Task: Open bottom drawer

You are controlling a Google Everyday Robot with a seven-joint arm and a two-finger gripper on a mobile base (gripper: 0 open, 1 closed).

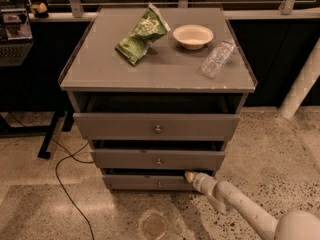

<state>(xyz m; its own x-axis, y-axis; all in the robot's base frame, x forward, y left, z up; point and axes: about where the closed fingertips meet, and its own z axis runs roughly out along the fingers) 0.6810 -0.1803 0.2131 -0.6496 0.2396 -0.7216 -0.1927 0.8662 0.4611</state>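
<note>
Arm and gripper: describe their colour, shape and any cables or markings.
The arm is a smooth, cream-white tube of rounded segments, swelling to a bulbous joint at the lower right. The gripper, at the upper right edge of the bottom drawer, is small with a tan tip. No cables or markings show.
</note>
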